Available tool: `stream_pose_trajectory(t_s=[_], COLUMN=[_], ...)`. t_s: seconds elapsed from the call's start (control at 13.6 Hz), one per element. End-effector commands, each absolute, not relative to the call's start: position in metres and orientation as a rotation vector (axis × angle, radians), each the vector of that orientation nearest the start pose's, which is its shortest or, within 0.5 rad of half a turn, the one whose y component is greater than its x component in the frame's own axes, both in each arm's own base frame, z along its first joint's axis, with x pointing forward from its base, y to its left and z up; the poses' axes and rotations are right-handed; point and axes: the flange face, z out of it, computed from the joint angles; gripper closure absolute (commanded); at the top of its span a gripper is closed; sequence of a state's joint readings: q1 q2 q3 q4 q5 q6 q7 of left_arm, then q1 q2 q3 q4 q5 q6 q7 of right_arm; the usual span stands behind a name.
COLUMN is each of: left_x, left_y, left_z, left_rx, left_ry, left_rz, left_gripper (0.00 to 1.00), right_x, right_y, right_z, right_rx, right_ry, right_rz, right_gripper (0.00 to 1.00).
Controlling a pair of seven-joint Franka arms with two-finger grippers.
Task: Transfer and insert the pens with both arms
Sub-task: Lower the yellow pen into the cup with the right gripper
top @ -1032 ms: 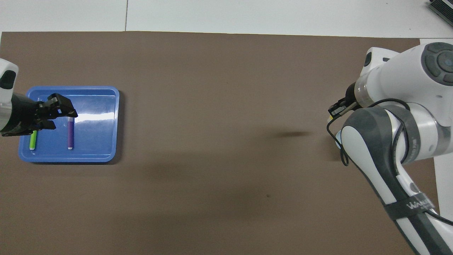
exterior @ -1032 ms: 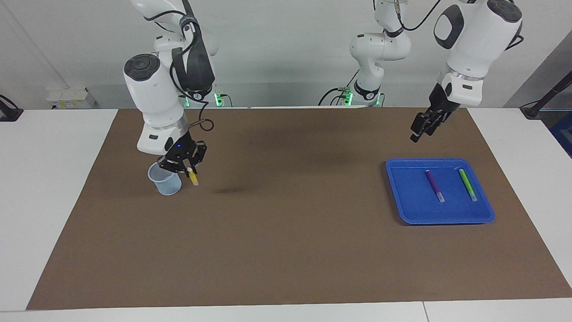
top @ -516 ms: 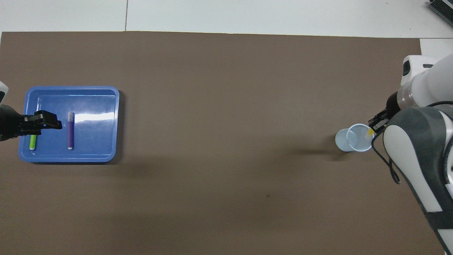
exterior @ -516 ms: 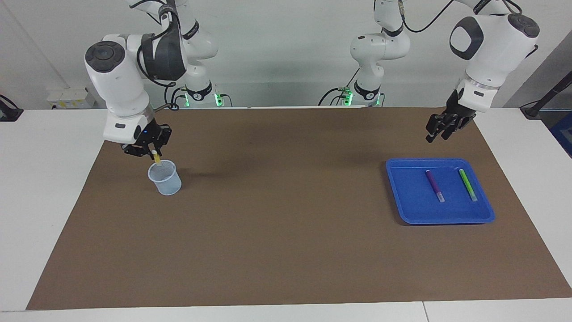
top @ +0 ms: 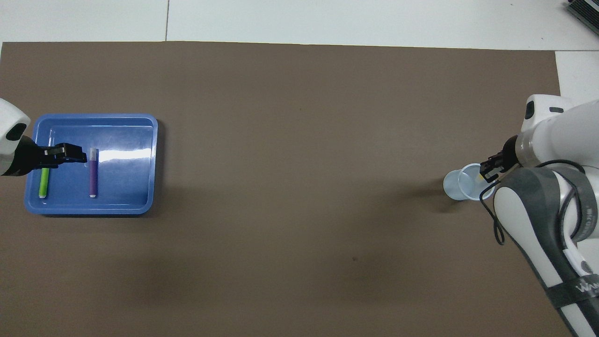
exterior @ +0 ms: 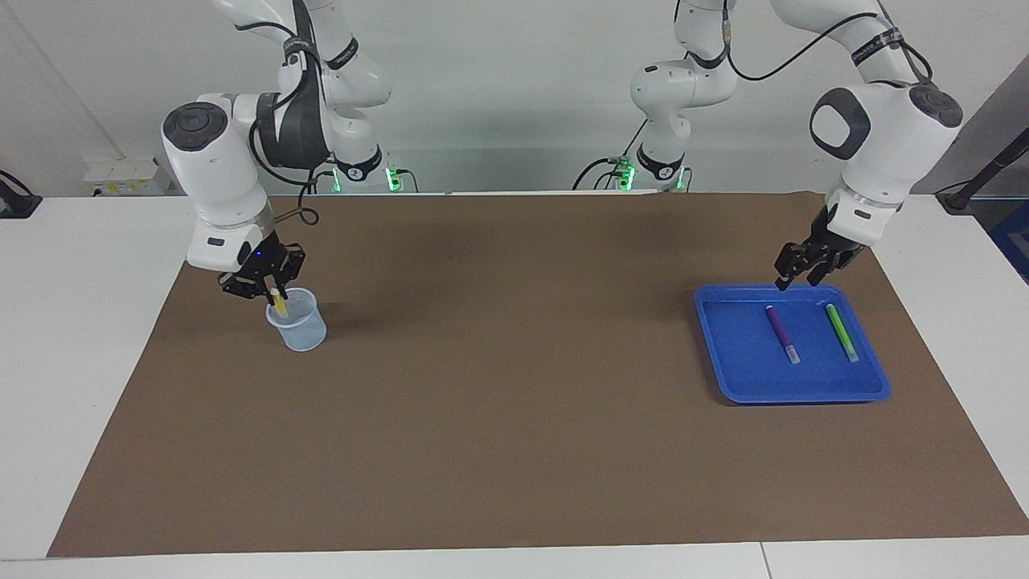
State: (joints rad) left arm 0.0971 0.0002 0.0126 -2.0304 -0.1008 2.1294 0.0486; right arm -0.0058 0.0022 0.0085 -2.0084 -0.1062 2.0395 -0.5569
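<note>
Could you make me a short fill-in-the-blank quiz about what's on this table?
1. The purple pen and the green pen lie in a ____ tray.
2. The right gripper lowers a ____ pen into the cup.
3. The cup stands toward the ____ arm's end of the table.
4. The left gripper is over the ____.

Missing words: blue; yellow; right; tray

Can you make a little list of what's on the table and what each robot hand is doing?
cup: clear cup at the right arm's end
yellow pen: yellow pen dipping into the cup
right gripper: right gripper over the cup, shut on the yellow pen
tray: blue tray at the left arm's end
in tray: purple pen, green pen
left gripper: left gripper over the tray's rim, empty
</note>
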Motion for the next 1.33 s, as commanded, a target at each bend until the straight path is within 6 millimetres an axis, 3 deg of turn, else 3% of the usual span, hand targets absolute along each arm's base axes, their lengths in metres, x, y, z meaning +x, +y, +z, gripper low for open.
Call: stream_pose_trajectory(t_s=[0.0, 0.15, 0.22, 0.3, 0.37, 0.81, 1.25], left_x=[0.570, 0.577, 0.580, 0.584, 0.590, 0.609, 0.612], left_y=[0.076, 0.081, 0.082, 0.083, 0.085, 0.105, 0.109], left_z=[0.428, 0.415, 0.407, 0.397, 0.387, 0.346, 0.330], left_rx=[-3.207, -3.203, -3.201, -3.199, -3.196, -3.187, -3.178], left_ry=[-0.137, -0.129, -0.129, -0.118, -0.072, 0.021, 0.028], left_rz=[-0.212, -0.222, -0.224, -0.222, -0.227, -0.214, -0.237], left_gripper=[0.32, 0.32, 0.32, 0.33, 0.33, 0.33, 0.34], right_x=[0.539, 0.529, 0.528, 0.528, 0.529, 0.531, 0.534], right_y=[-0.005, -0.006, -0.006, -0.003, -0.004, 0.002, 0.017], right_z=[0.451, 0.439, 0.436, 0.436, 0.437, 0.449, 0.481], right_rx=[-3.106, -3.108, -3.107, -3.106, -3.109, -3.102, -3.051], right_ry=[-0.917, -0.904, -0.904, -0.906, -0.897, -0.904, -0.841], right_rz=[-0.042, -0.091, -0.087, -0.087, -0.090, -0.075, -0.056], right_gripper=[1.00, 1.00, 0.90, 0.41, 0.00, 0.00, 0.00])
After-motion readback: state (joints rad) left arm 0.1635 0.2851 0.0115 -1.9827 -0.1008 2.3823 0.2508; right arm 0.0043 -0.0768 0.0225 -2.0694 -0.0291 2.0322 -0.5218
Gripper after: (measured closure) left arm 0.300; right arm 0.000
